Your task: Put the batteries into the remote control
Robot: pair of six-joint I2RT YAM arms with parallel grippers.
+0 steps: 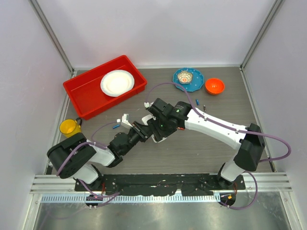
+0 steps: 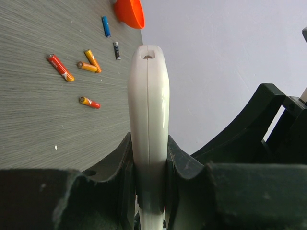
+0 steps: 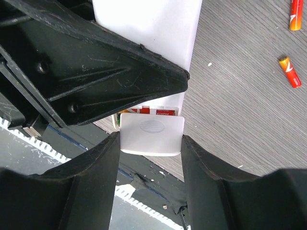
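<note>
Right wrist view: the right claw [image 3: 151, 143], half-spread, pinches the small white battery cover [image 3: 151, 134] by its side edges, right at the end of the remote control [image 3: 158, 28], where red-labelled batteries [image 3: 162, 112] show in the open bay. The left claw [image 2: 149, 158] is clamped tight on the remote's flat faces. The cover lies in line with the remote's long axis, so seating it probably means sliding along that axis.

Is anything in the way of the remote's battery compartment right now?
Yes: a small white cover, pinched in the right gripper, sits at the opening on the remote control; what look like red-labelled batteries show just above it.
</note>
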